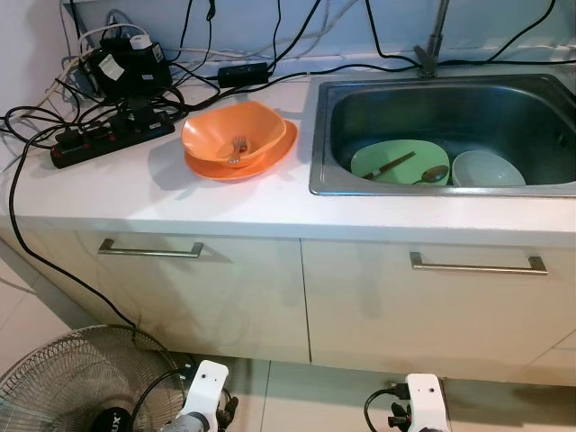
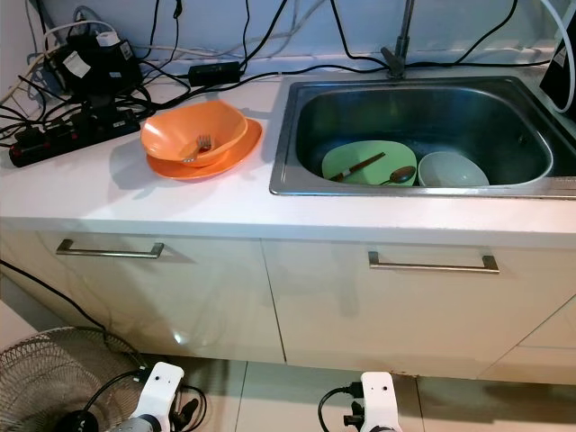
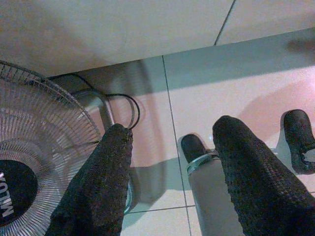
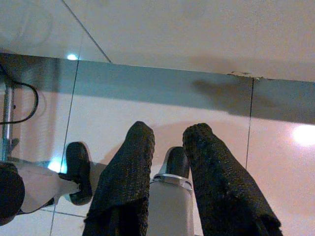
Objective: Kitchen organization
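– Where are the grippers?

– Both arms hang idle near the floor tiles. The left gripper (image 3: pixel 170 147) has its fingers spread wide with nothing between them, beside the floor fan (image 1: pixel 76 378). The right gripper (image 4: pixel 167 142) is parted too, and empty.

– So which step is this?

– Nothing is started, I'd judge. Next calls for raising an arm to the worktop (image 1: pixel 225 202).

– What's up there?

– An orange bowl (image 1: pixel 232 132) with a fork (image 1: pixel 238 147) sits on an orange plate (image 1: pixel 261 164) near the sink's (image 1: pixel 317 135) left rim. In the basin lie a green plate (image 1: pixel 396 162), a spoon (image 1: pixel 432 174) and a white bowl (image 1: pixel 486 169). A power strip (image 1: pixel 108 137) and cables crowd the back left corner
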{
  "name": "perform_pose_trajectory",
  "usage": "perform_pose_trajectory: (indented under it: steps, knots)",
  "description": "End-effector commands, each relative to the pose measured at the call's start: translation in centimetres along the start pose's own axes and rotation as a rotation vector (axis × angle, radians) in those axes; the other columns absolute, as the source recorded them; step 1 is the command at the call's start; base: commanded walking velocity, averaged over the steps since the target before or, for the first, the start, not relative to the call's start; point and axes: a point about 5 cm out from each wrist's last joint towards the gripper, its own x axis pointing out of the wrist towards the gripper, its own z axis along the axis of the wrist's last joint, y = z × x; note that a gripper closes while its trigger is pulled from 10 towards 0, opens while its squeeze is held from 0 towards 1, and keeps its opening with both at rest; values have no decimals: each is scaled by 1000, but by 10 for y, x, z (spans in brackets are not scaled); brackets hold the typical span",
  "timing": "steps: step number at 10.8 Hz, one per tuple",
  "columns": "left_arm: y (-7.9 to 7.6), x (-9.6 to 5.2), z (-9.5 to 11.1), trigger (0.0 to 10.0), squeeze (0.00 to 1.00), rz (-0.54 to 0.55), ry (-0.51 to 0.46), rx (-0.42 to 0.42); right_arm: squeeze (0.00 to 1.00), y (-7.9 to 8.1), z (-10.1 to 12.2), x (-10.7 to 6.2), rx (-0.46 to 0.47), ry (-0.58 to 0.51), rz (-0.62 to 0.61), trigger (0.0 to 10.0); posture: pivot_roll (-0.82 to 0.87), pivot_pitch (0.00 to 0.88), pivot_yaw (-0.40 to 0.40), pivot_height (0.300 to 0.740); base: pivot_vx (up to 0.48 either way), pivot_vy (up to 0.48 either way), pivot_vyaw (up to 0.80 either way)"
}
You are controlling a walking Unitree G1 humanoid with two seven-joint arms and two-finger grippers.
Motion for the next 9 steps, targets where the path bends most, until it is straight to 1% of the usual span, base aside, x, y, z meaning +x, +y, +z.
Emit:
perform_pose_trajectory:
  steps: [1, 4, 9]
  knots:
    - [6, -1, -2, 10000, 0, 6, 10, 11, 0, 5, -2, 0, 3, 4, 10, 10000, 14, 26, 136, 740, 0, 0, 0]
    - [7, -1, 1, 10000, 0, 5, 4, 18, 0, 6, 1, 1, 25, 0, 4, 10000, 18, 11, 140, 740, 0, 0, 0]
    - [5, 1, 5, 10000, 0, 7, -6, 0, 0, 3, 6, 2, 24, -13, 3, 10000, 20, 32, 123, 740, 0, 0, 0]
